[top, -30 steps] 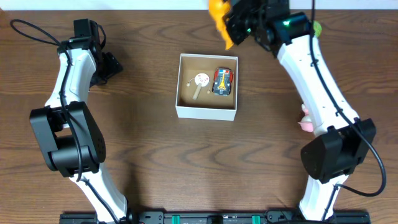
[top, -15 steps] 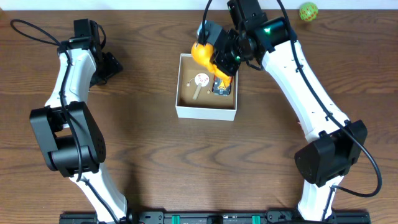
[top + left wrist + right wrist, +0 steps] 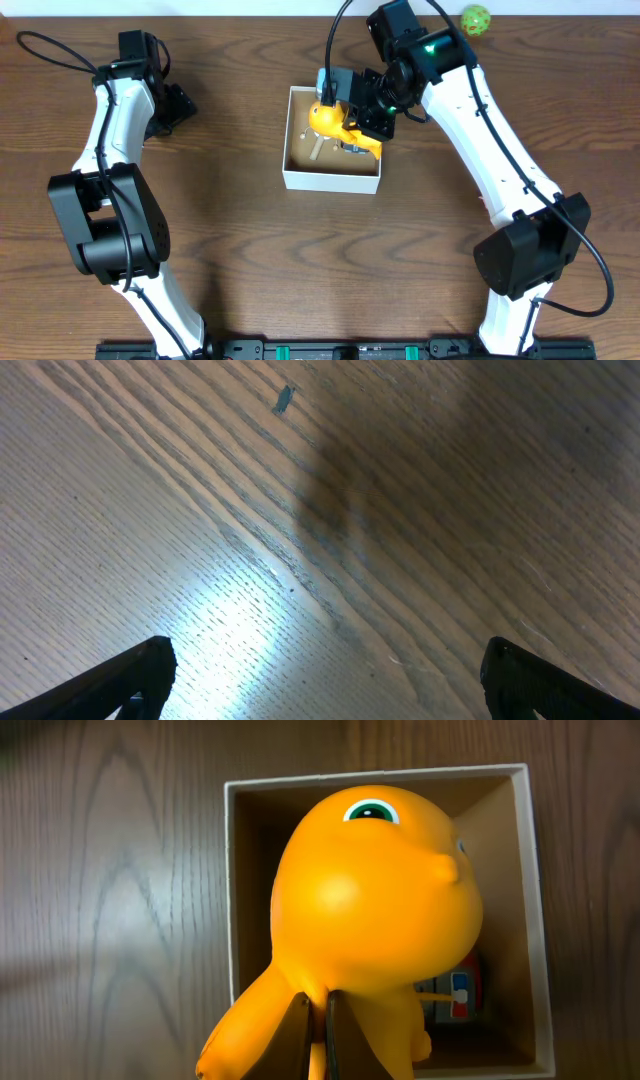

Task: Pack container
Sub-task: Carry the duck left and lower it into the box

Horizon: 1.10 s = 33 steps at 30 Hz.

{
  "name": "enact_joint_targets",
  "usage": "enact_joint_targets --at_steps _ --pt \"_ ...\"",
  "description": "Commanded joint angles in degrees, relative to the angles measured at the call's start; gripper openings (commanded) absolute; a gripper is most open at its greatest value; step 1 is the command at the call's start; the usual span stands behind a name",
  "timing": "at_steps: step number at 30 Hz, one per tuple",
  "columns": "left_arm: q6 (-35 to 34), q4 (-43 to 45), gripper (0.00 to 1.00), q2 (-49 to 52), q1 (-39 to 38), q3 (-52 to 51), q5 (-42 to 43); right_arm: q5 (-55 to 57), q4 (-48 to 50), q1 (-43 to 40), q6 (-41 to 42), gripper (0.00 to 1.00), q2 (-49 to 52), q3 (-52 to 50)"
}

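The right gripper [image 3: 356, 108] is clenched on an orange toy figure [image 3: 335, 124]. In the wrist view its two fingers pinch a thin part low on the body, so the big round head hangs free and the hold stays narrow enough to pass between the walls. The toy sits over the open top of the container [image 3: 300, 180], a white-walled box in the middle of the table [image 3: 230, 240]. It is toward the far right part of the box, and I cannot tell whether it touches the floor. A small toy car [image 3: 462, 995] already lies on the right side, partly covered by the figure, and a rattle drum lies on the left. A green ball [image 3: 476, 18] waits at the far right edge. The left gripper [image 3: 330, 675] hovers released, fingers spread over bare wood at the far left, well out of the way.
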Motion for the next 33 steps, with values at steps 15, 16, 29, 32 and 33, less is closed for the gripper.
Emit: enact_joint_targets --at_steps 15,16,29,32,33 --pt "-0.28 -0.15 0.98 0.11 0.2 -0.39 -0.7 1.11 1.27 0.68 -7.28 0.01 10.34 1.01" --pt "-0.28 -0.15 0.98 0.11 0.2 -0.39 -0.7 1.11 1.73 0.7 -7.28 0.01 10.36 1.01" --pt "-0.28 -0.15 0.98 0.11 0.2 -0.39 -0.7 1.62 5.75 2.29 -7.28 0.01 10.34 1.9" --pt "-0.28 -0.15 0.98 0.11 0.2 -0.39 -0.7 1.66 5.92 2.27 -7.28 0.01 10.21 2.23" --pt "-0.28 -0.15 0.98 0.11 0.2 -0.39 -0.7 1.53 5.95 2.27 -7.28 0.01 10.01 2.23"
